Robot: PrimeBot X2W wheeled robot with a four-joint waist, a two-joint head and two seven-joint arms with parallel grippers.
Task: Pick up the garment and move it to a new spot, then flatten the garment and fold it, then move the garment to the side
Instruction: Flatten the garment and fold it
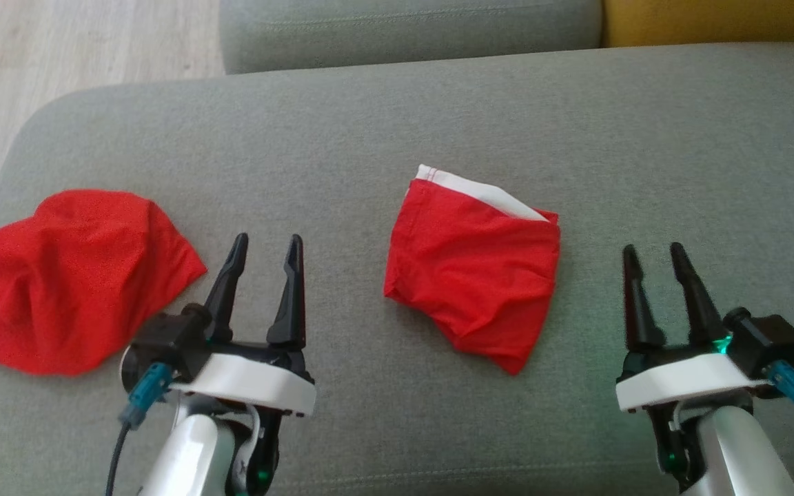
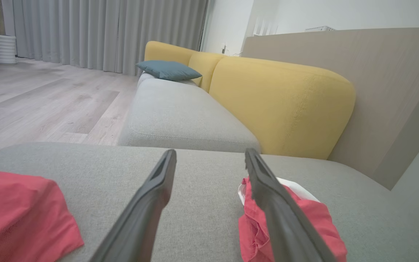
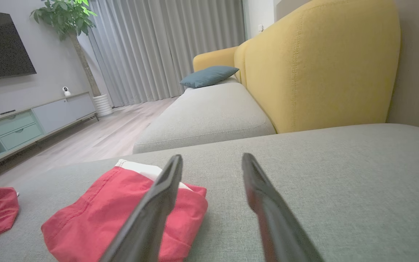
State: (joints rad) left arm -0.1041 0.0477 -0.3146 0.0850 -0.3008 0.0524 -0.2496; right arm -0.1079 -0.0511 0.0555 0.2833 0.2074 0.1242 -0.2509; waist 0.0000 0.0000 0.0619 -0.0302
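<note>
A red garment [image 1: 473,275] with a white lining showing at its top edge lies folded in the middle of the grey sofa seat [image 1: 397,117]; it also appears as the red garment [image 2: 300,218] and the red garment [image 3: 96,214] in the wrist views. A second red garment [image 1: 73,279] lies crumpled at the seat's left end. My left gripper [image 1: 266,249] hovers open between the two garments, holding nothing. My right gripper [image 1: 653,255] is open to the right of the folded garment, apart from it.
The seat's left edge drops to a pale wood floor [image 1: 59,48]. Beyond the seat lies another grey cushion [image 1: 411,27] and a yellow backrest [image 2: 282,105] with a blue pillow [image 2: 169,70]. A TV cabinet [image 3: 31,123] and a plant [image 3: 71,22] stand across the room.
</note>
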